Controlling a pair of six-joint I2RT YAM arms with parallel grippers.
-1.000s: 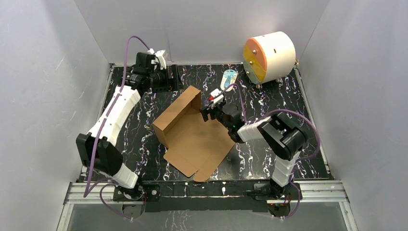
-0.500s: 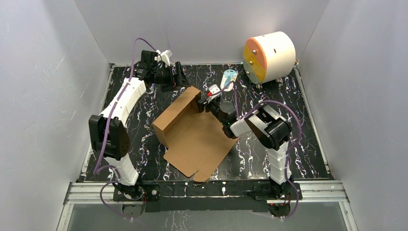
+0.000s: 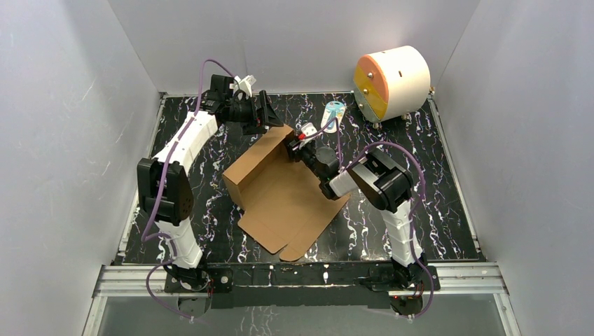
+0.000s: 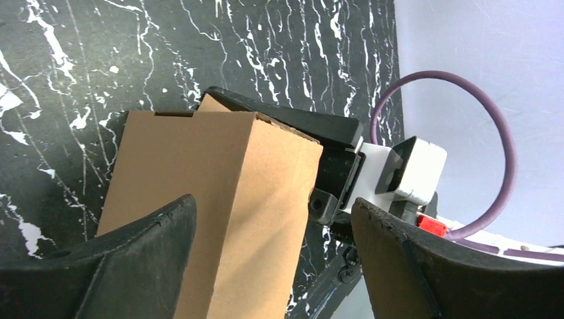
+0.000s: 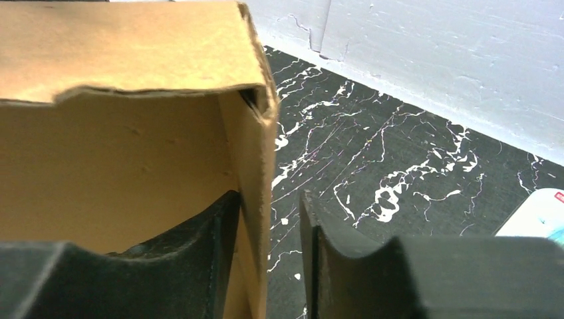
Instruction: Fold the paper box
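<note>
**Operator:** Location of the paper box [image 3: 280,199]?

**Technician:** Middle of the worktop [image 3: 434,182]. The base panel lies flat and the far-left wall stands upright.

**Operator:** Right tool [image 5: 269,199]?

**Technician:** Closing. Its fingers [image 5: 199,259] straddle the upright wall at the far corner. The inner finger lies against the cardboard; the outer finger stands just apart.

**Operator:** Left tool [image 4: 273,206]?

**Technician:** Released and spread wide above the same corner. Contact cannot be determined.

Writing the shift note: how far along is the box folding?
Done: far walls of the paper box stand upright. In hand: the right gripper straddles one wall's edge, and the left gripper hovers open by the far corner. Left: the near panel and flaps lie flat.
</note>
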